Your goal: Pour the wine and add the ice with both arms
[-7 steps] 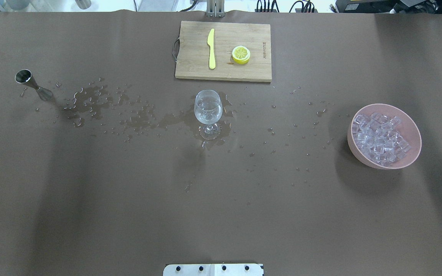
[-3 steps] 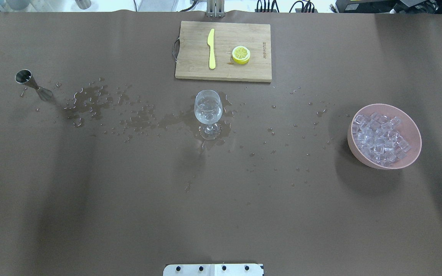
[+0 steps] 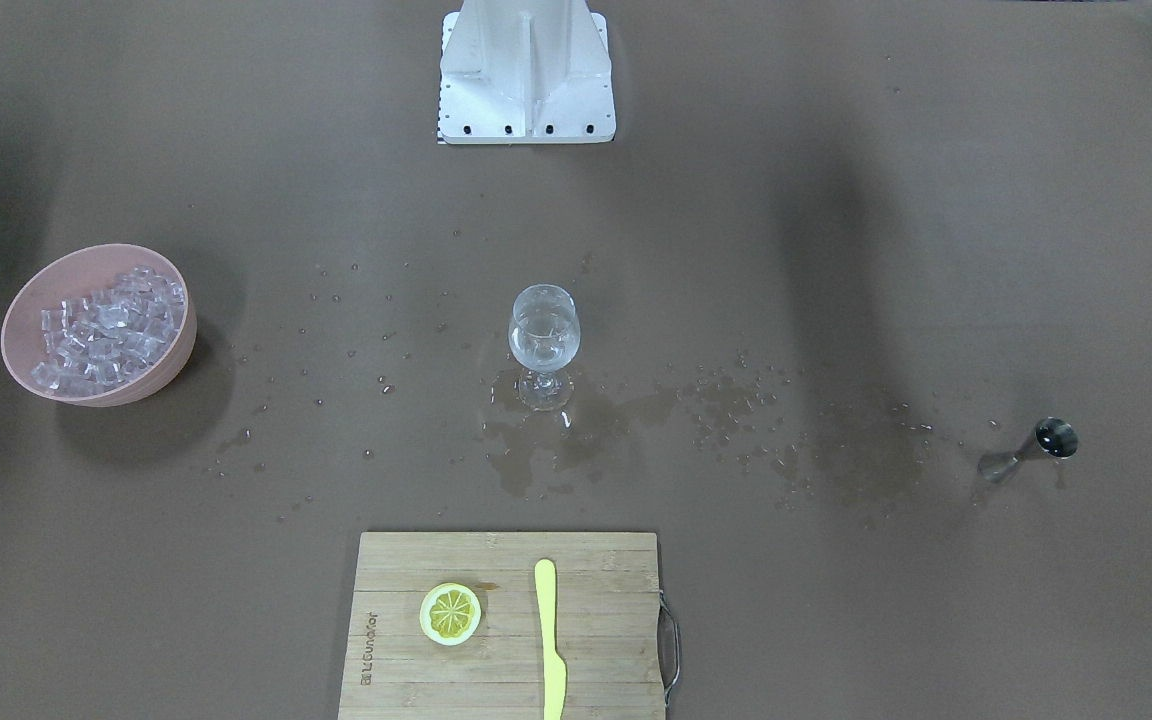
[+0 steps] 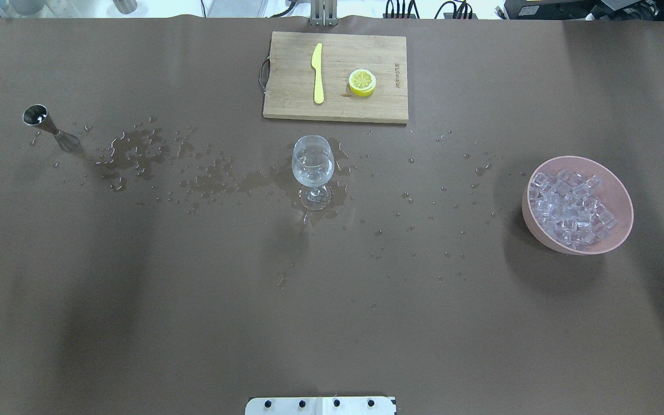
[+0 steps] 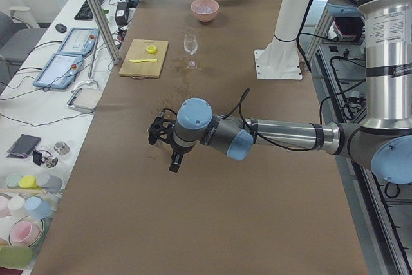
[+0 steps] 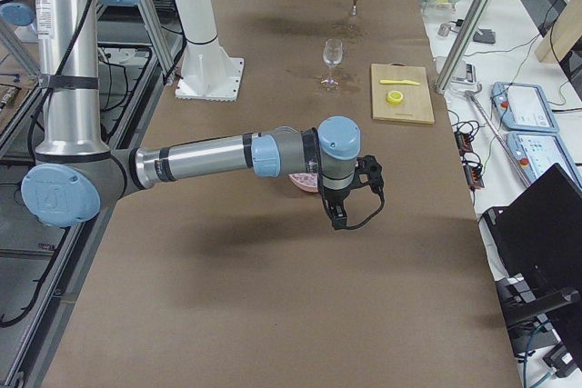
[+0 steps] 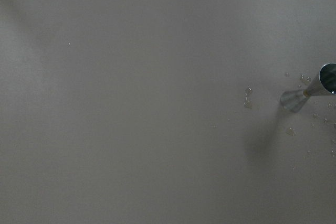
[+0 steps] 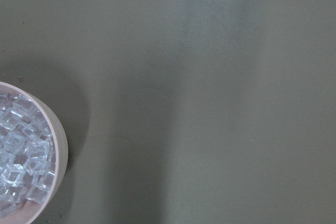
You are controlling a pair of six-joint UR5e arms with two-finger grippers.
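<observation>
A stemmed glass (image 4: 312,167) stands upright at the table's middle with clear wine (image 3: 543,345) in its bowl and a wet patch around its foot. The ice (image 4: 568,208) fills a pink bowl (image 4: 620,196) on the right. A steel jigger (image 4: 49,127) stands on the far left. Both arms show only in the side views. My left gripper (image 5: 172,159) hangs over bare table well short of the jigger (image 7: 310,90). My right gripper (image 6: 338,215) hangs near the ice (image 8: 23,161). Both are open.
A wooden cutting board (image 4: 366,106) at the table's far edge carries a yellow knife (image 4: 317,72) and a lemon half (image 4: 362,82). Spilled drops (image 4: 136,150) run from the jigger across to the bowl. The white arm stand (image 3: 526,70) sits at the near middle edge.
Nothing on the table has moved. Only the soft arm shadows on the brown surface have drifted slightly.
</observation>
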